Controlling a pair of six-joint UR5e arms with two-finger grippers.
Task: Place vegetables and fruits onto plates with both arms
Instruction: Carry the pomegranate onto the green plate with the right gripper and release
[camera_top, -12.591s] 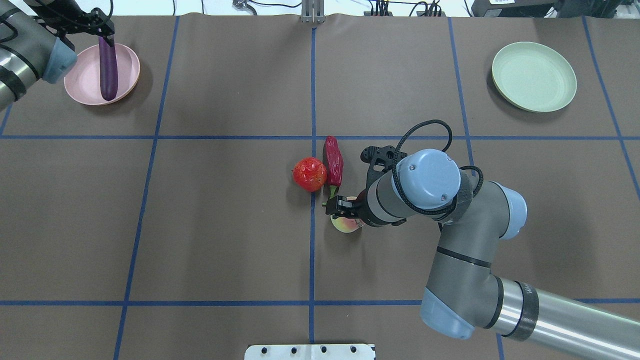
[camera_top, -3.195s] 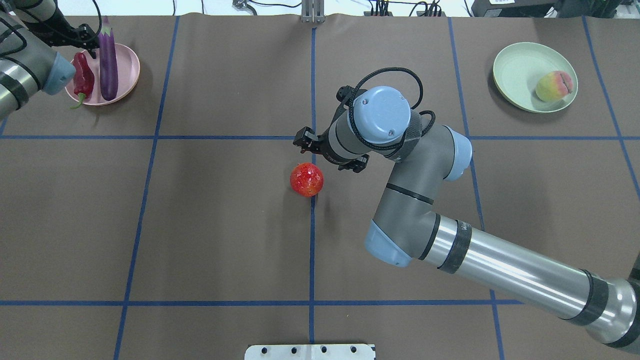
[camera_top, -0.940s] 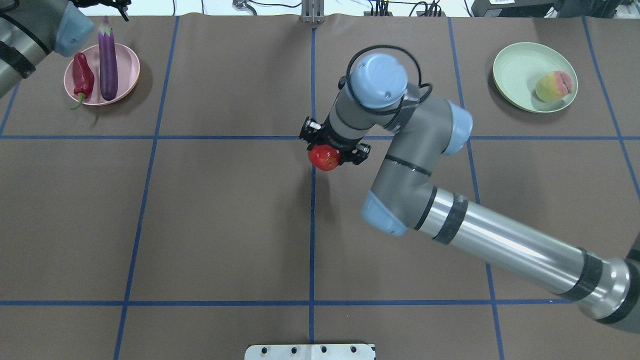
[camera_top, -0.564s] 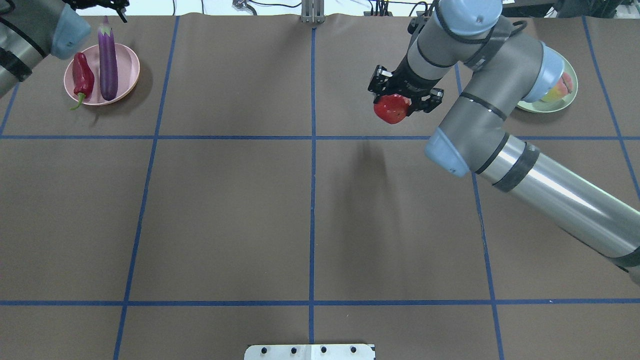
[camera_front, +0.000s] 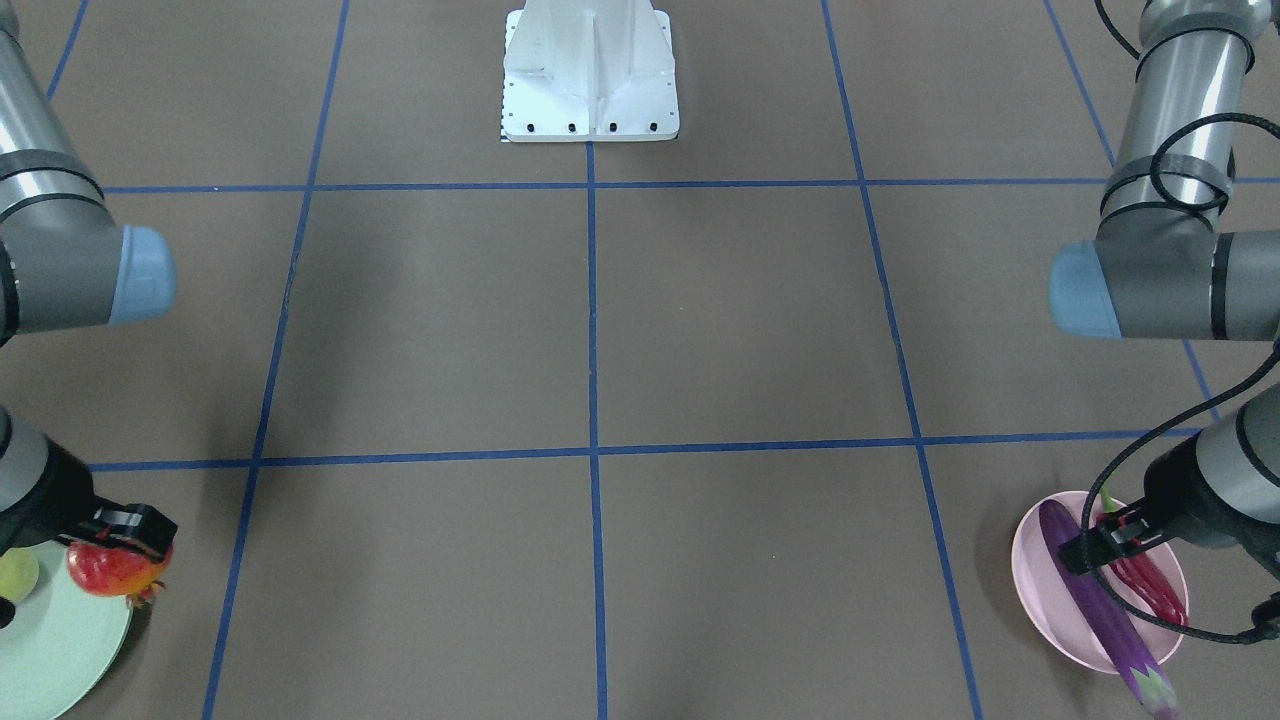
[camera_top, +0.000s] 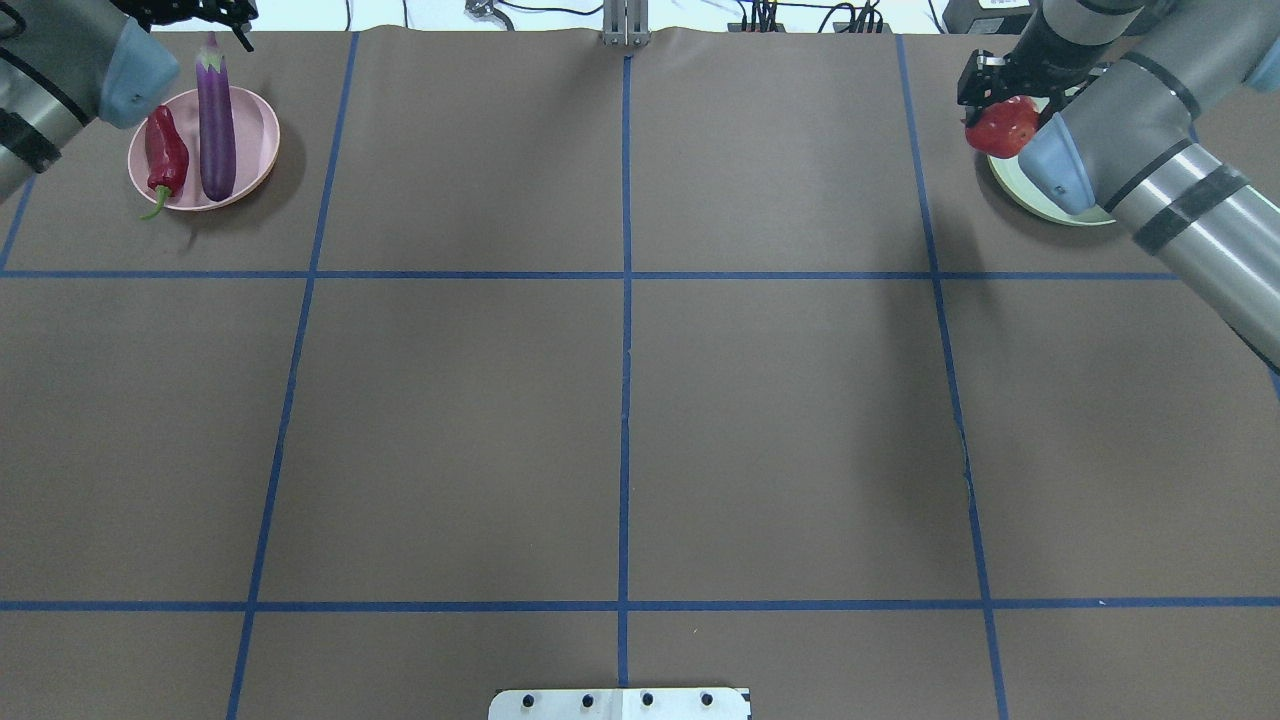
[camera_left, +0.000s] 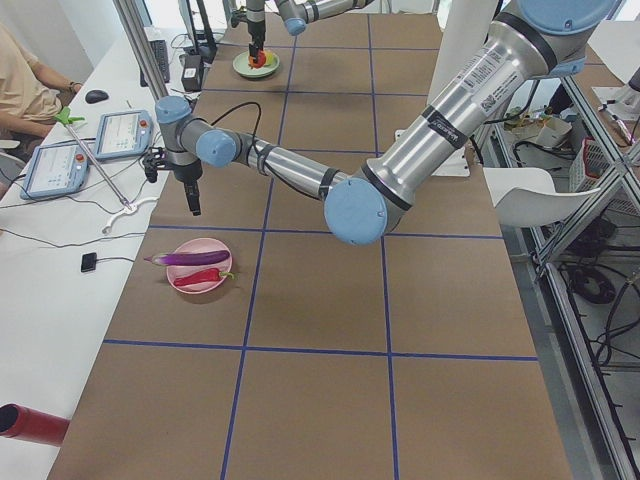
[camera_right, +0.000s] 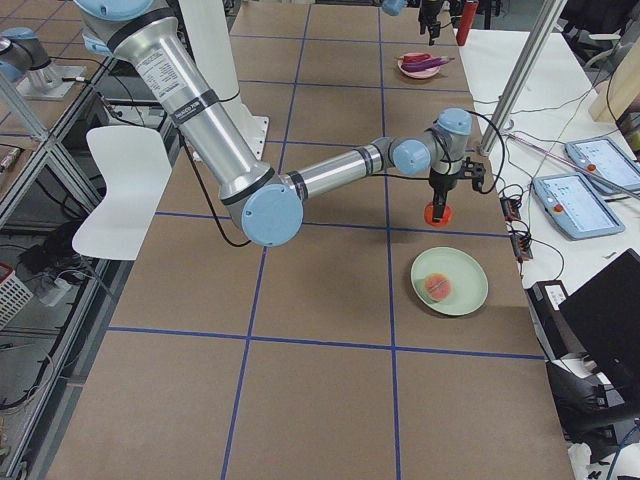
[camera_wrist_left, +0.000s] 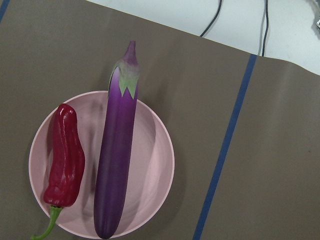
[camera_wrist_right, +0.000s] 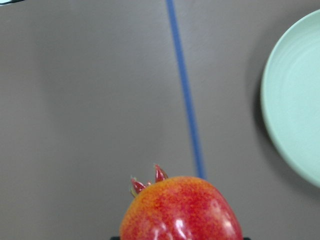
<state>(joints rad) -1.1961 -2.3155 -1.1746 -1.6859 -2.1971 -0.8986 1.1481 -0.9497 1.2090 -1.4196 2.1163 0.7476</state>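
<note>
My right gripper (camera_top: 1000, 100) is shut on the red-orange pomegranate (camera_top: 998, 128) and holds it in the air at the near-left edge of the mint green plate (camera_top: 1008, 182). The wrist view shows the pomegranate (camera_wrist_right: 180, 210) with the plate (camera_wrist_right: 295, 115) off to its right. The peach (camera_right: 437, 285) lies on that plate (camera_right: 470, 290); my arm hides it in the overhead view. The purple eggplant (camera_top: 215, 130) and the red chili (camera_top: 165, 155) lie side by side on the pink plate (camera_top: 258, 150). My left gripper (camera_top: 195, 12) hangs open and empty above them.
The white base block (camera_front: 590, 70) stands at the table's robot-side edge. Blue tape lines (camera_top: 625, 400) cross the brown table cover. Tablets and cables (camera_left: 90, 150) lie along the far side, past the plates.
My right gripper closed on the pomegranate at the table's centre, lifted it and carried it right and away to the mint plate's edge. My left arm stayed raised over the pink plate.
</note>
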